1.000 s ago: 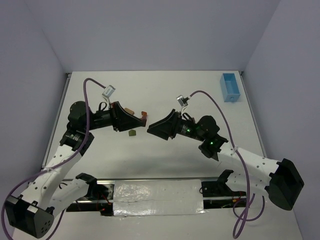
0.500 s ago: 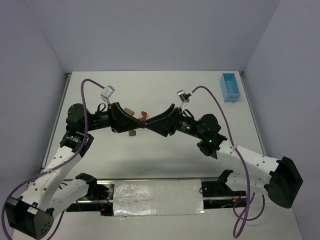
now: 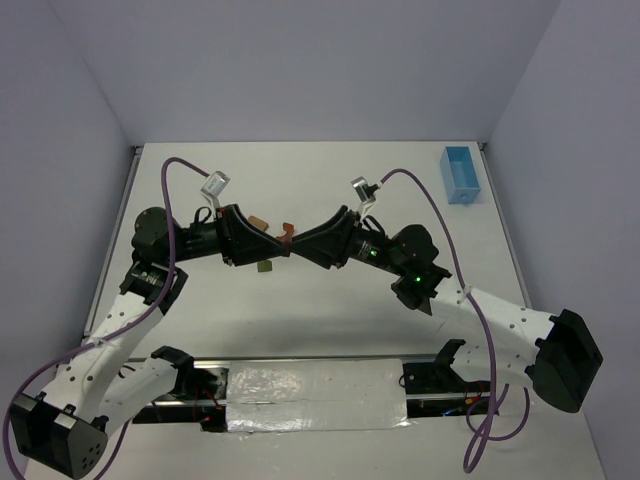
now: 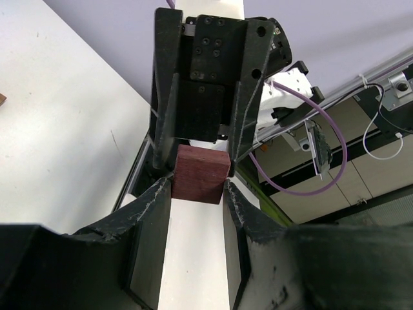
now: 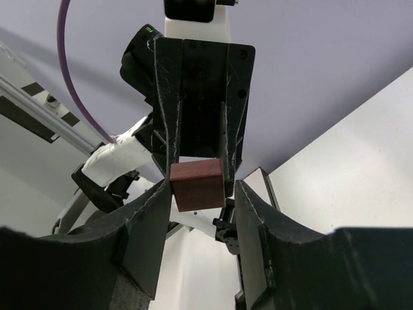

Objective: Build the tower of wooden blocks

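Wood blocks, four counted from my console. Item one: reddish-brown block, held above the table near the middle of the workspace. It is pinched on two opposite faces by the left gripper, whose jaws are drawn in narrow and pressed flat against it. The right gripper meets it head-on from the other side, so that from above the two tools sit tip to tip with the block between them. Its jaws are partway open and straddle the same two faces. In my right wrist view one finger lies against the block, while a thin gap shows between the other finger and the block, so I log this tool as around the piece, not clamped on it. Item two: tan block, lying on the table just beyond the left gripper's body, partly hidden by it. Item three: olive-green block, on the table just on the near side of the same gripper, apart from the tan one. I cannot make out the shape of either of these two. Item four: orange-red block, on the table just beyond the meeting fingertips. Item five, not of the set: light blue box, at the far right corner of the table, well apart from both arms and all four pieces.
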`<state>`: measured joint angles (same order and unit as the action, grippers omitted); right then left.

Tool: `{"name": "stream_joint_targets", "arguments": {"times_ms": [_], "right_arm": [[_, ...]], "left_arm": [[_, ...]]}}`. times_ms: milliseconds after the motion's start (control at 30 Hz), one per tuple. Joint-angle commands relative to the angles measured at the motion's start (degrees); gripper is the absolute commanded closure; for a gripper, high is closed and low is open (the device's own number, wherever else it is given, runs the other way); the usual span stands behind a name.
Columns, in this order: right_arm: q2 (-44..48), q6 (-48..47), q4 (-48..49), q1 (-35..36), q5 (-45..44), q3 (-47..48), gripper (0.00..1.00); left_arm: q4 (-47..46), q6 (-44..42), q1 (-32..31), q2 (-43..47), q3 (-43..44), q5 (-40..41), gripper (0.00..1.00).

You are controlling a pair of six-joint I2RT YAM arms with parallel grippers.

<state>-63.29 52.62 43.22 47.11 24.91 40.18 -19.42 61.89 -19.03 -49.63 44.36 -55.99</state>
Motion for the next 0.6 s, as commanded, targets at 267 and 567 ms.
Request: {"name": "stream_joint_targets", "arguments": {"times_ms": [267, 567], "right_arm": [[-1.0, -0.3, 5.1, 0.4, 2.2, 1.5, 0.77], [-1.1, -0.9, 4.5, 0.3, 2.3, 1.2, 0.86]], "left_arm": [[-4.9, 1.7, -0.3, 0.9, 1.0, -1.6, 0.93], [-2.6, 0.2, -0.3, 0.8, 1.3, -0.8, 0.53]]}}
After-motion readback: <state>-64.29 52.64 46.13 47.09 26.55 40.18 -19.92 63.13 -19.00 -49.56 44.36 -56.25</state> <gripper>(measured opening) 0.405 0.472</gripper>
